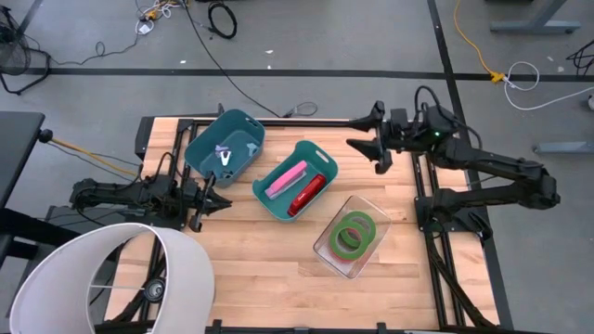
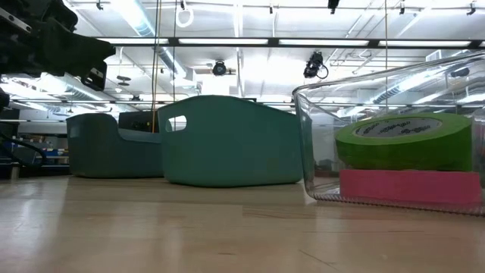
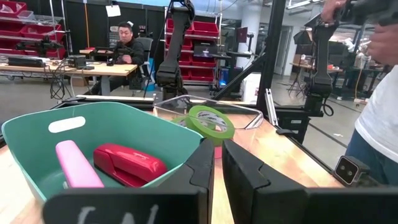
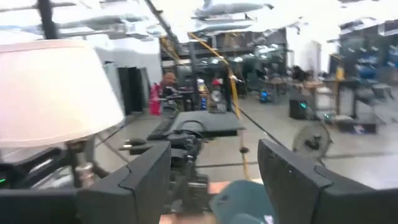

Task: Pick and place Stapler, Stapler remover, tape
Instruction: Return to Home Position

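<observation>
Dark left claw (image 3: 217, 163) together, arm folded; right claw (image 1: 364, 130) apart, arm bent.

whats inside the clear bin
In the clear bin, a green tape roll lies on a pink tape roll. The green one covers part of the pink roll's top; nothing beneath them can be seen.

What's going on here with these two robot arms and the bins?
The sorting looks done. The staple removers lie in the blue bin, a pink stapler and a red stapler in the teal bin, and the tape rolls in the clear box. The left end effector is empty, at the left of the table beside the blue bin. The right end effector hangs open and empty over the table's right side.
</observation>
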You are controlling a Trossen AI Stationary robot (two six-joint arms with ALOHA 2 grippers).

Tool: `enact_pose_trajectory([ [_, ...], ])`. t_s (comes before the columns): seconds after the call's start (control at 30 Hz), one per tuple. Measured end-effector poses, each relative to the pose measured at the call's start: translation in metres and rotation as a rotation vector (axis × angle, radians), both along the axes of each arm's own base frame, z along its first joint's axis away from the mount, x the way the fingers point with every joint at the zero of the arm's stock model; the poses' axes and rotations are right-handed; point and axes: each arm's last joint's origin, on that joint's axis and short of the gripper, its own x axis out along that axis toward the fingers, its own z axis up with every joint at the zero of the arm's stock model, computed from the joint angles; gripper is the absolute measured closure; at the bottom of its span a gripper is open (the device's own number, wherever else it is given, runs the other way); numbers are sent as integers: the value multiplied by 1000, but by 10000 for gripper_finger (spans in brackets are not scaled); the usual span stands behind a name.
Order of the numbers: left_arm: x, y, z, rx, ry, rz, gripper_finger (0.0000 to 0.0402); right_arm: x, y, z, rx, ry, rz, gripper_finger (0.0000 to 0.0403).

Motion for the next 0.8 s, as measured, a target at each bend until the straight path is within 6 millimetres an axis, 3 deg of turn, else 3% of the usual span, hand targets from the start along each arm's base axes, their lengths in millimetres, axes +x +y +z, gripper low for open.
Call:
enact_pose_trajectory([
  [0.4,0,0,0,0,0,0,365,-17,32,19,-75,-174,73,163],
  [0.6,0,0,0,0,0,0,365,-29,46,1,-108,-315,132,163],
  [0.8,0,0,0,0,1,0,365,-47,59,-32,-114,-404,191,163],
])
